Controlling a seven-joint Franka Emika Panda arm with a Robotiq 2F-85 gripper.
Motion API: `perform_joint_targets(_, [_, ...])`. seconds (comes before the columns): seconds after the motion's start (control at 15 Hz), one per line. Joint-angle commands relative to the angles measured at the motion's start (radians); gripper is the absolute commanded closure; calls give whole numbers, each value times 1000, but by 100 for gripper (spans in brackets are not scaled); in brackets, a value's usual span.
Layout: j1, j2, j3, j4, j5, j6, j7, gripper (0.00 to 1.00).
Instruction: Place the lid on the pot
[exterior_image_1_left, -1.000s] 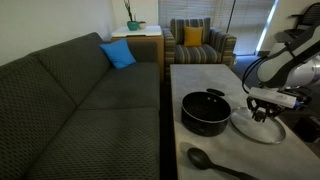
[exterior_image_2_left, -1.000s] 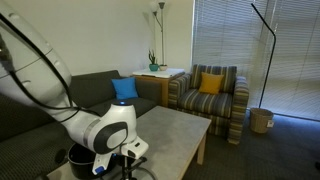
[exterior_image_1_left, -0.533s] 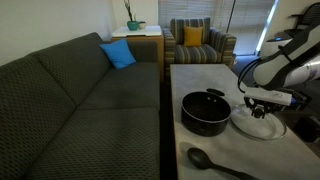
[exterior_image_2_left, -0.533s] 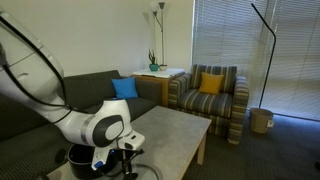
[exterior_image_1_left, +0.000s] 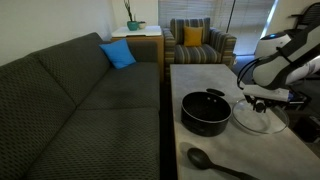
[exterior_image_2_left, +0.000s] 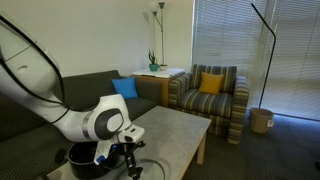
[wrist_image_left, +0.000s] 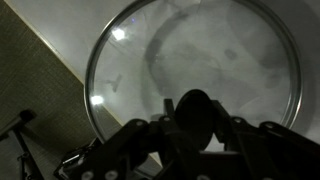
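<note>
The black pot stands on the pale table, and it also shows in an exterior view behind the arm. The clear glass lid hangs tilted just above the table beside the pot. In the wrist view the lid fills the picture, with my gripper shut on its dark knob. In both exterior views my gripper hangs beside the pot with the lid under it.
A black long-handled spoon lies on the table in front of the pot. A dark sofa runs along the table's side. A striped armchair stands beyond the table's far end.
The gripper has risen with the lid, lifting it off the table and tilting it. The arm has shifted slightly; the pot and spoon have not moved.
</note>
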Motion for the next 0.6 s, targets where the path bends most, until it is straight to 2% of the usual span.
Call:
perform_joint_targets(0.0, [60,-46,-56,-63,-16,-3,57,86])
perform_joint_targets(0.53, [163,-274,-94,-340,-5,23,47,86])
